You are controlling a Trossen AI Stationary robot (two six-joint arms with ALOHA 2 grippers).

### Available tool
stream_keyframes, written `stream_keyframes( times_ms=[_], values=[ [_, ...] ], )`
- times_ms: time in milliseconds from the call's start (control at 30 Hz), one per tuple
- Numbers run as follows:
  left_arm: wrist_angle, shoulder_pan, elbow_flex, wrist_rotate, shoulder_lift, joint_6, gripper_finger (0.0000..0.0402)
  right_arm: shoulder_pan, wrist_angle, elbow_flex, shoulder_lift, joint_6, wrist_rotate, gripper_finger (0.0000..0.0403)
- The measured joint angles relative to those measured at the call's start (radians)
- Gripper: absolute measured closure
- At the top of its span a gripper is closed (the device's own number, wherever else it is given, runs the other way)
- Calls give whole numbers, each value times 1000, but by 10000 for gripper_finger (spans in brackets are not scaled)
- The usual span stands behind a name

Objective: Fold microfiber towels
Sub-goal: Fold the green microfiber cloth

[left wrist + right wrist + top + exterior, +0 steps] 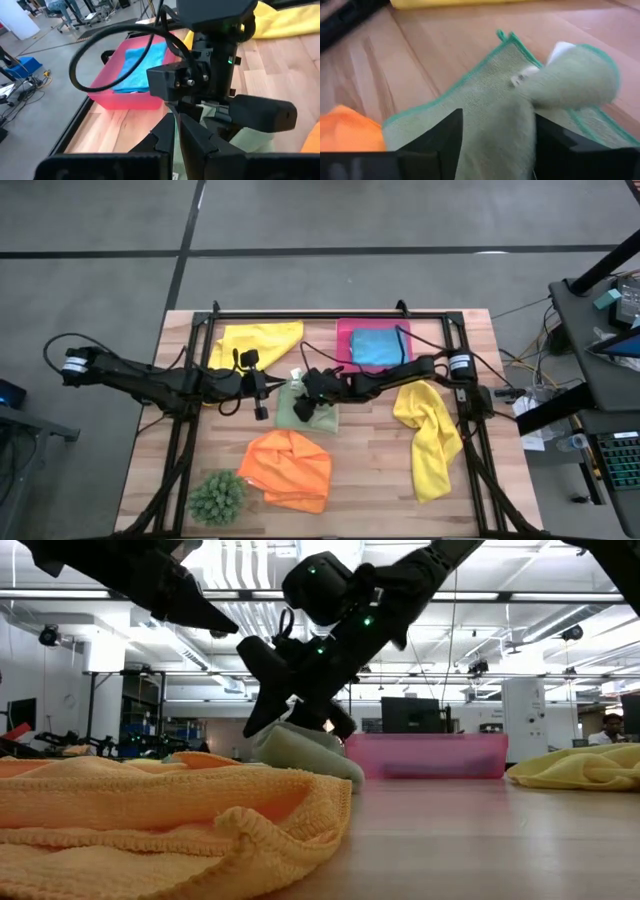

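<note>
High view gives me the whole table: the sage green towel (pixel 300 406) lies at the middle of the frame, between my two arms. My right gripper (pixel 311 392) sits right over it, reaching in from the right side of the frame. In the right wrist view its two dark fingers (pixel 442 145) stand apart with a raised fold of the green towel (pixel 520 110) between them, the cloth touching the fingers; I cannot tell if they press it. My left gripper (pixel 260 390) hangs just left of the green towel, and in the left wrist view its fingers (pixel 167 135) are together, holding nothing I can see.

One yellow towel (pixel 255 340) lies in the upper left of the table, the other yellow towel (pixel 430 435) drapes down the right side. The orange towel (pixel 290 470) sits crumpled in the lower middle, with the plant ball (pixel 217 496) at its lower left. The turquoise towel (pixel 378 347) rests folded inside the pink tray (pixel 345 330), upper middle of the frame.
</note>
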State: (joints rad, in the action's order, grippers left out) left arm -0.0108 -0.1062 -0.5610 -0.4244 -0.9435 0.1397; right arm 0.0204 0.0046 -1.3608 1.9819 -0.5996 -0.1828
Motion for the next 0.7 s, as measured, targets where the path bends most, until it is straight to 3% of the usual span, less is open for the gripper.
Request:
stream_keyframes(
  times_ms=[433, 700],
  values=[
    [-34, 0, -2, 0, 0, 1, 391, -9, -138, -34, -60, 175, -2, 209],
    [-37, 0, -1, 4, -14, -32, 391, -67, -165, 151, -269, 353, -77, 209]
  ],
)
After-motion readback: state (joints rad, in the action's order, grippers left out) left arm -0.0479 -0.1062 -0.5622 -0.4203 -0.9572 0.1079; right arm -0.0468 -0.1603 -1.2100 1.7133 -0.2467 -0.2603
